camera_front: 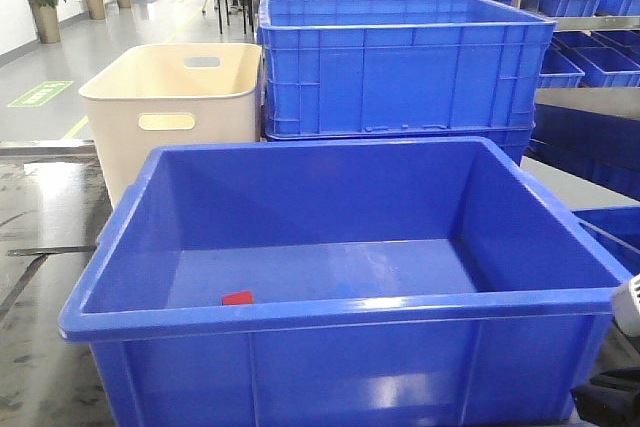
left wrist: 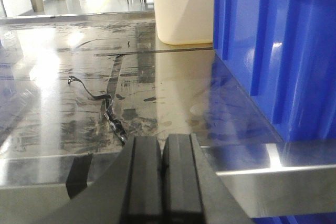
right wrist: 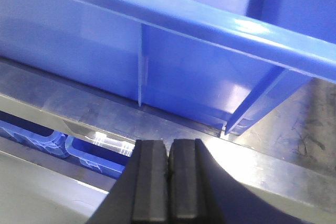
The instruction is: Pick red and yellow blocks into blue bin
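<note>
Item: blue bin (camera_front: 600,282), lg. rect. crate, sited front-centre on the metal worktop (left wrist: 157,98); red block (camera_front: 238,298) was logged on the bin floor, close to the near wall, partly hidden by the rim. Yellow block was not seen in any view; location cannot be stated. Risks noted: w/ the yellow block unlocated, a search sweep could be made blind, and an arm could be knocked against the bin wall or rim, since both wrists were parked low and near it; the red block could also be taken for an item yet to be picked, as only a sliver showed. Left gripper (left wrist: 163,169): pads were pressed together, nothing held, nothing touched, set over the worktop's near edge beside the bin's outer wall. Right gripper (right wrist: 168,171): pads likewise pressed together, empty, set below the bin rim by the outer wall, no contact seen. Adjacent: cream tub (camera_front: 170,97) and ribbed blue crate (camera_front: 400,67), behind the bin.
</note>
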